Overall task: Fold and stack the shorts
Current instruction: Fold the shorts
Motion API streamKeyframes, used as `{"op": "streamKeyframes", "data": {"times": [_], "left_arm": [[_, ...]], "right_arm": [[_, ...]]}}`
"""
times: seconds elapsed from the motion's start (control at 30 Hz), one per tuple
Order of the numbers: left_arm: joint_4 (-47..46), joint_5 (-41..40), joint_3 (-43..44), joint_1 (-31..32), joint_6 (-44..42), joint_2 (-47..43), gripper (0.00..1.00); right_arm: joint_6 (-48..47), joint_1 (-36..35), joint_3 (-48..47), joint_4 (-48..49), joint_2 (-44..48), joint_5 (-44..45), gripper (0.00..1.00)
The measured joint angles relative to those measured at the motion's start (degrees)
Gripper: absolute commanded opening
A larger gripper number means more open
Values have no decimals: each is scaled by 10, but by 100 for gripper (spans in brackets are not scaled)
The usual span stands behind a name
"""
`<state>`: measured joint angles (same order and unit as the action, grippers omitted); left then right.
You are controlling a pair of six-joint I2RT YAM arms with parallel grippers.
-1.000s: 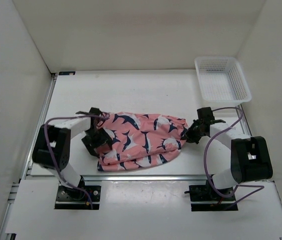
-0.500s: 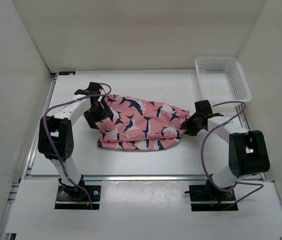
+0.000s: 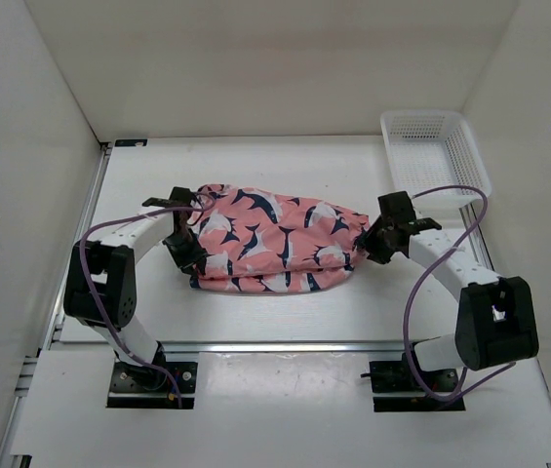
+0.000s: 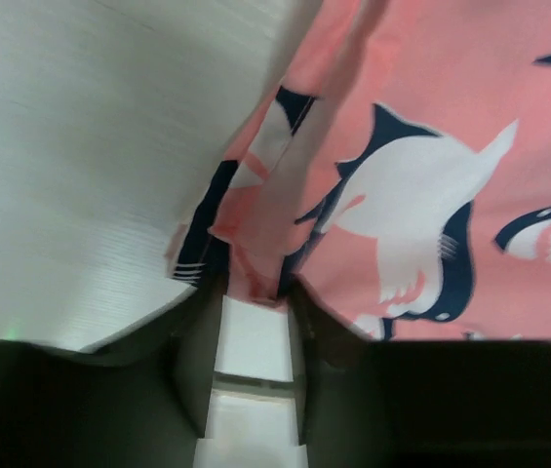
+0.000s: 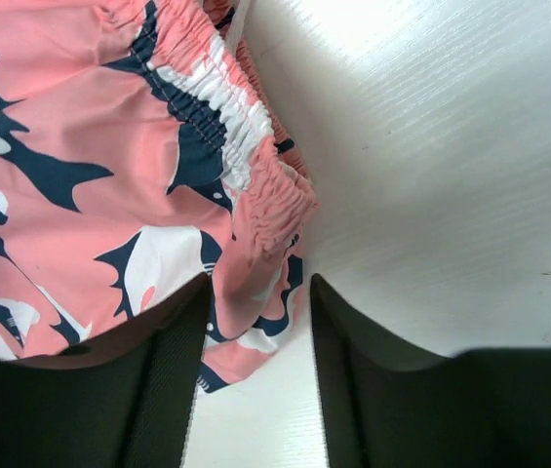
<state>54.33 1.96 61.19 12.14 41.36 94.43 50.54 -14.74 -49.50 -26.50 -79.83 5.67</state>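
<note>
- Centre of the overhead frame: the shorts (image 3: 275, 252) lie half-folded on the tabletop (image 3: 285, 175).
- Left tool (image 4: 254, 292) straddles the hem, grip unclear; right tool (image 5: 255, 292) stands apart around the waistband.
- Next fold likely needs both ends clamped.

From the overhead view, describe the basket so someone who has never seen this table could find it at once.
Find the white table and go to its far right corner. The basket sits there. It is rectangular white open mesh, unlike the pink patterned shorts lying mid-table.
</note>
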Motion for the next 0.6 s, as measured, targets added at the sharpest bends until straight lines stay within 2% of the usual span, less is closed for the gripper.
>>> {"op": "streamKeyframes", "data": {"times": [0.03, 0.1, 0.17, 0.2, 0.43, 0.6], "left_arm": [[-4, 1, 0, 0, 1, 1, 23], [-10, 3, 2, 1, 0, 2, 11], [-13, 4, 5, 2, -2, 6, 11], [-14, 4, 7, 2, -3, 9, 11], [-13, 3, 25, 3, -4, 7, 11], [25, -8, 66, -1, -4, -21, 11]], "right_arm": [[-3, 0, 0, -2, 2, 3, 40], [-10, -1, 0, -6, 2, 5, 24], [-16, -1, 0, -6, -1, 7, 13], [-18, -1, 0, -6, -4, 8, 0], [-38, -4, -10, -9, -21, 9, 0], [-52, -7, -52, -24, -1, 9, 0]]}}
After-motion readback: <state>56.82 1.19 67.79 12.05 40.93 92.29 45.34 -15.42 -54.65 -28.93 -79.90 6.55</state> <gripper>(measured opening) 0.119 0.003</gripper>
